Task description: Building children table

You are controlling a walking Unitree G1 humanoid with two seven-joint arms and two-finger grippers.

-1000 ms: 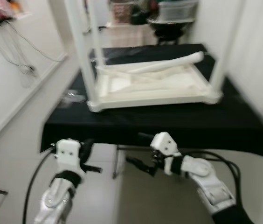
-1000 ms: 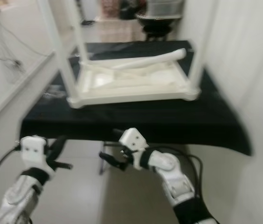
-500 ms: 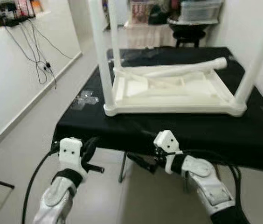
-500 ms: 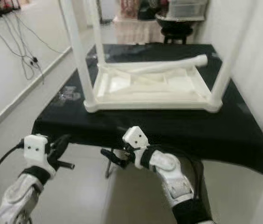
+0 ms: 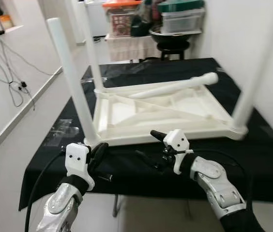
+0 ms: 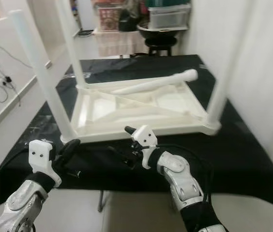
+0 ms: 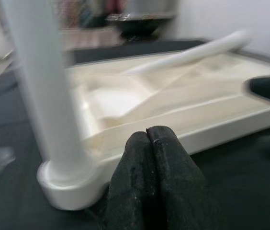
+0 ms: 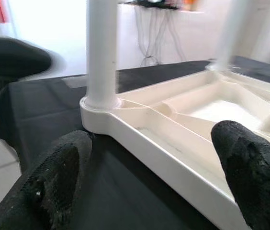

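Observation:
A white children's table (image 5: 127,113) lies upside down on a black-covered table (image 5: 272,159). Three of its legs stand upright: one at the near left corner (image 5: 71,82), one at the far left (image 5: 89,48) and one at the near right (image 5: 255,77). A loose white leg (image 5: 175,87) lies slanted across the underside. My left gripper (image 7: 148,136) is shut with nothing in it, just before the near left corner. My right gripper (image 5: 151,146) is open and hovers at the near rim of the upturned table, facing that same corner leg (image 8: 101,52).
A crumpled clear plastic bag (image 5: 61,128) lies on the cloth left of the white table. Behind stand a black stool (image 5: 170,43) and stacked storage boxes (image 5: 182,17). Cables (image 5: 15,82) hang on the left wall. A white wall runs close on the right.
The camera has moved closer and higher over the black table. Both grippers have risen from below the table's edge to the near rim of the upturned white table.

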